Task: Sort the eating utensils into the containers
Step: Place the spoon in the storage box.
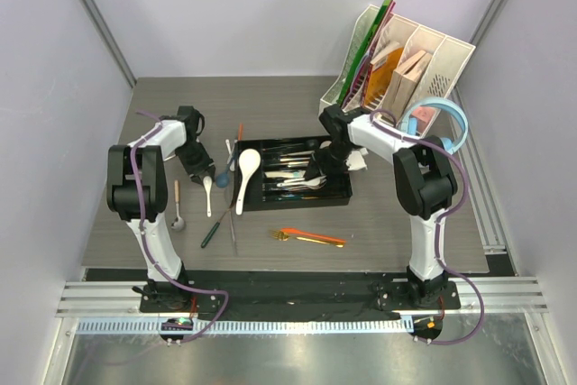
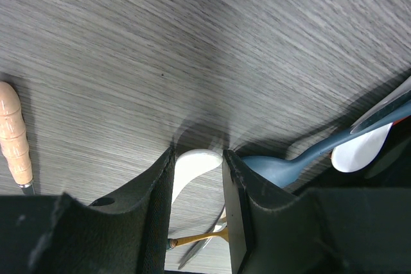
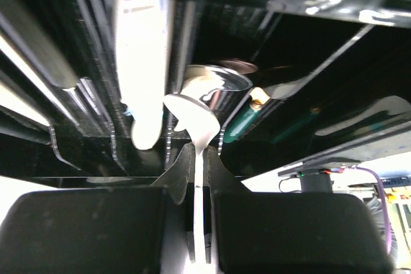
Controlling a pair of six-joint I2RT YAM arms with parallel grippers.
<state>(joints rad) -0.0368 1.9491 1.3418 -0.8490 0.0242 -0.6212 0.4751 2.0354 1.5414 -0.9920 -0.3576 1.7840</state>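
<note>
White ceramic soup spoon point(image 3: 192, 123) hangs pinched in my right gripper point(image 3: 199, 158) above black compartmented plastic tray point(image 1: 297, 206); left gripper point(image 2: 199, 155) sits part open at second white spoon point(image 2: 191, 172).

Around the shallow black plastic compartment tray point(image 1: 297, 206), the grey wood-grain worktop point(image 1: 270, 105) lies bare at twelve o'clock. At two, a white slotted file organiser point(image 1: 433, 60) and light-blue headphones point(image 1: 460, 119) crowd the corner. Nine o'clock is strewn with a wooden-handled steel spoon point(image 1: 178, 209) and a green-handled utensil point(image 1: 214, 228); six holds an orange utensil point(image 1: 315, 237) beside what looks like a gold fork point(image 1: 281, 235).
</note>
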